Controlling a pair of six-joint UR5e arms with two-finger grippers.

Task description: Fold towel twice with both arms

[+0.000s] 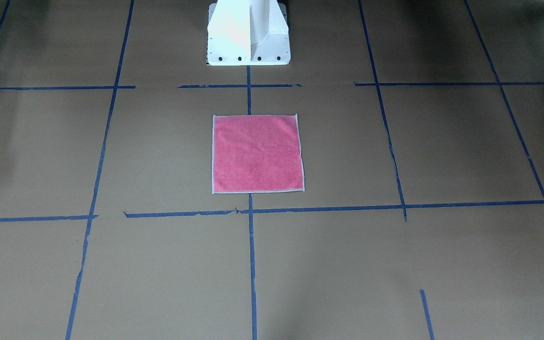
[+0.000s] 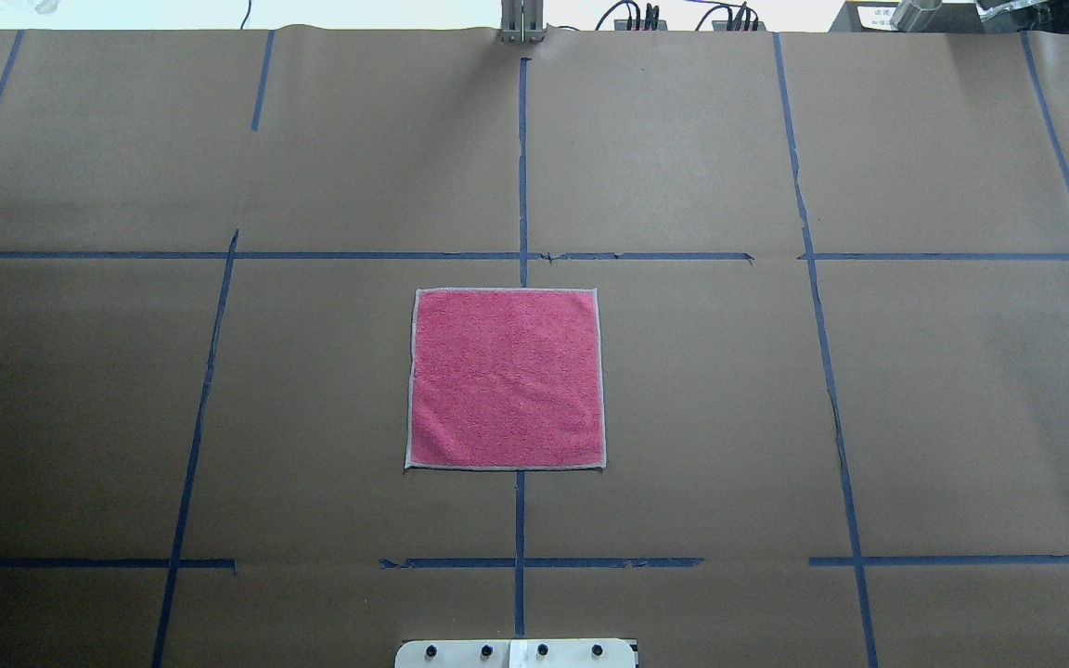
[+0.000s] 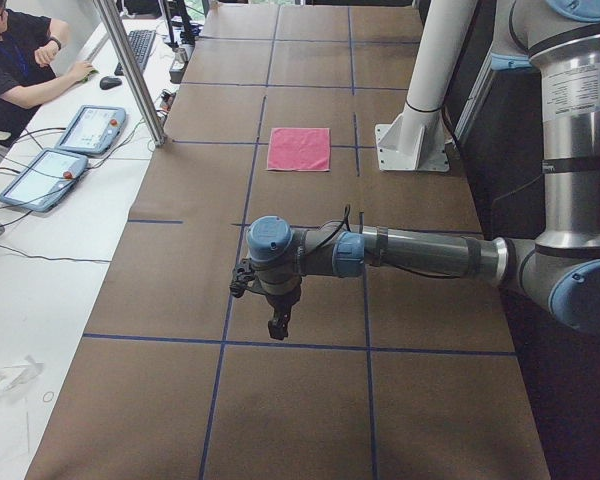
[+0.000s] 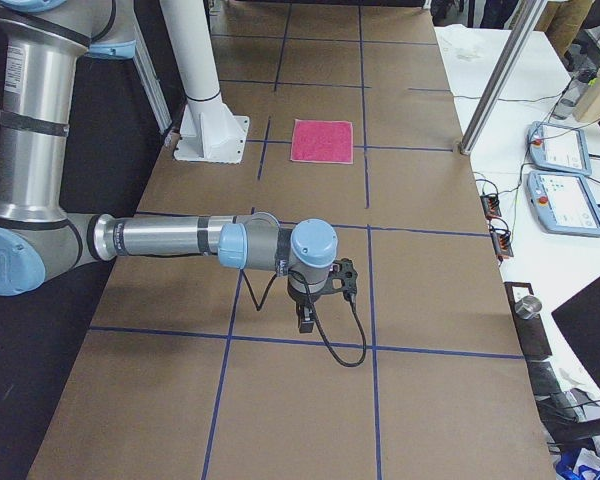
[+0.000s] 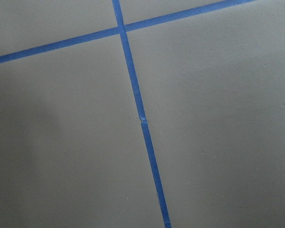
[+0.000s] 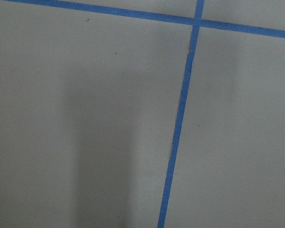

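The towel (image 2: 507,378) lies flat and unfolded, pink-red face up, with pale edging, at the middle of the table just in front of the robot base; it also shows in the front view (image 1: 257,154), the left side view (image 3: 299,149) and the right side view (image 4: 322,141). My left gripper (image 3: 277,328) hangs over the table's left end, far from the towel. My right gripper (image 4: 306,322) hangs over the right end, equally far. Both show only in the side views, and both are open. Neither touches the towel.
The table is covered in brown paper with a grid of blue tape lines (image 2: 521,167). The white pedestal base (image 1: 248,33) stands just behind the towel. An operator (image 3: 20,60) sits at a side desk with pendants (image 3: 85,130). Both wrist views show only paper and tape.
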